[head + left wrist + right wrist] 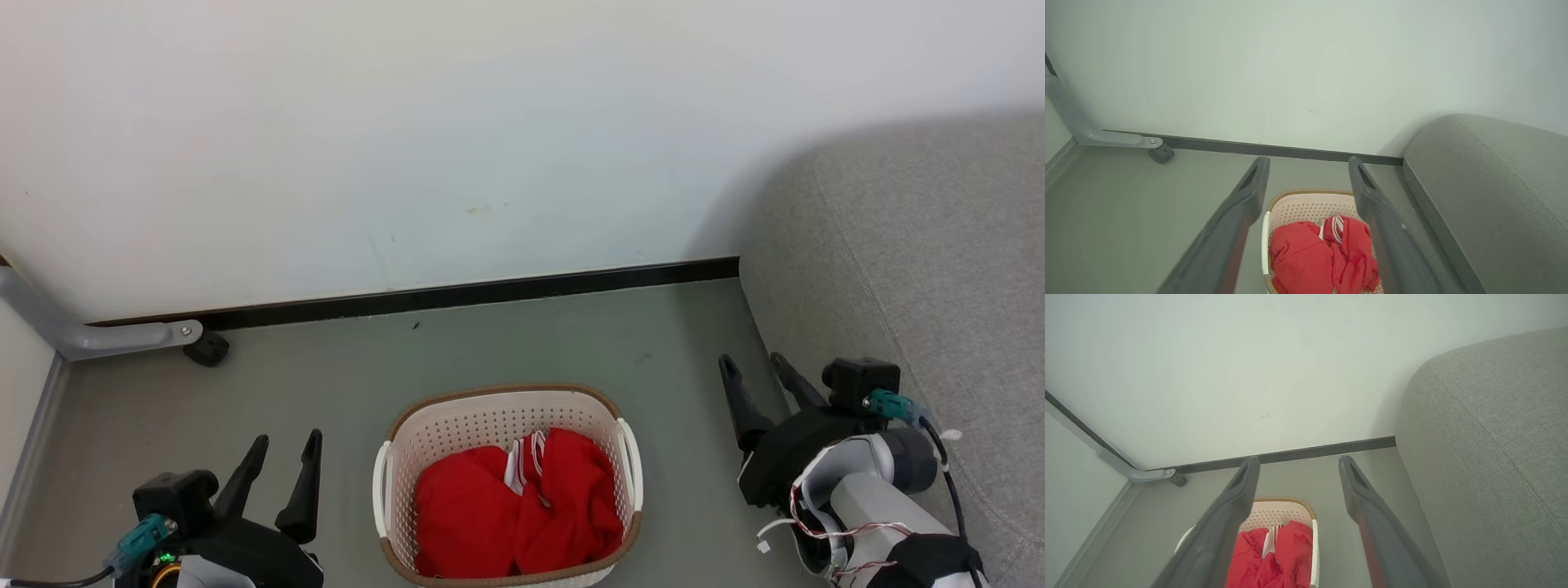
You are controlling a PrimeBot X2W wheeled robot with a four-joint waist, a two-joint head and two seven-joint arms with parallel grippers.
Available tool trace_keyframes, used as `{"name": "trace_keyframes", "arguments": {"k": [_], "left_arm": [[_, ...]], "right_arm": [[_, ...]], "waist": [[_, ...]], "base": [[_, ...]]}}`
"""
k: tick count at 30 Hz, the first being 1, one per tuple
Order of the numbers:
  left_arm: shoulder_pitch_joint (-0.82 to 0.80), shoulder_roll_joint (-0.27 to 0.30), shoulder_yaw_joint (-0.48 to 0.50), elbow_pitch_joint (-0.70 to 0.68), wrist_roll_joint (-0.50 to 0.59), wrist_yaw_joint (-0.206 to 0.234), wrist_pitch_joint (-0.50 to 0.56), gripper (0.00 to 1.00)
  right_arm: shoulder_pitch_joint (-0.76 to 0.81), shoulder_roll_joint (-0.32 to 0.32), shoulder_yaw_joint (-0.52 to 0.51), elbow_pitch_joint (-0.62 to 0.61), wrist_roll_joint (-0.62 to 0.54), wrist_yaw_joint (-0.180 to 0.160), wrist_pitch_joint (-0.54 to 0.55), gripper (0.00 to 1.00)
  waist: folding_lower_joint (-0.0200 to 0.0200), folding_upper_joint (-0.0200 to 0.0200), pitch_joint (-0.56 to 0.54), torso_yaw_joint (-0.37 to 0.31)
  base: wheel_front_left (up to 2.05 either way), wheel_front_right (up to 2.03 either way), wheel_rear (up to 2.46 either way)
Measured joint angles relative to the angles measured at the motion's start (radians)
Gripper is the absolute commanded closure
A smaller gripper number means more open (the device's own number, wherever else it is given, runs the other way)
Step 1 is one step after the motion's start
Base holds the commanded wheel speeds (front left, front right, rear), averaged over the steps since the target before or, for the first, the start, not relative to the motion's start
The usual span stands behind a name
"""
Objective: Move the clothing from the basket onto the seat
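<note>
Bright red clothing [518, 510] with white trim lies bunched inside the cream perforated basket [490, 412], which stands on the grey floor at bottom centre. In the wrist views the clothing [1323, 257] [1274, 555] and the basket [1298, 204] [1278, 510] sit low between the fingers. The grey seat [922, 269] [1490, 183] [1490, 428] rises at the right. My left gripper [286, 445] [1308, 163] is open, left of the basket and apart from it. To the basket's right, beside the seat's edge, my right gripper [751, 363] [1298, 462] is open with nothing in it.
A white wall with a black baseboard [490, 290] runs behind the basket. A grey metal leg with a black caster [206, 349] stands at the far left by the wall. Bare grey floor [326, 376] lies between the wall and the basket.
</note>
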Motion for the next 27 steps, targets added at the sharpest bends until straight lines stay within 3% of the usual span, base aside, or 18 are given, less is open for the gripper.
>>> {"name": "trace_keyframes", "arguments": {"k": [15,20,27], "left_arm": [[-0.025,0.023,-0.016,0.032,0.187,0.024,-0.052,0.0],[-0.026,0.022,0.014,0.037,0.19,0.027,-0.052,0.0],[-0.025,0.005,0.07,0.044,0.19,0.064,-0.052,0.0]], "right_arm": [[-0.088,-0.018,0.097,0.082,-0.14,-0.036,-0.052,0.0],[-0.093,-0.019,0.088,0.09,-0.14,-0.039,-0.053,0.0],[-0.092,-0.02,0.051,0.1,-0.134,-0.054,-0.058,0.0]], "waist": [[0.0,0.0,-0.002,0.0],[-0.0001,0.0,-0.002,-0.001],[-0.0001,0.0,-0.003,-0.004]], "base": [[0.0,0.0,0.0],[0.0,0.0,0.0],[0.0,0.0,0.0]]}}
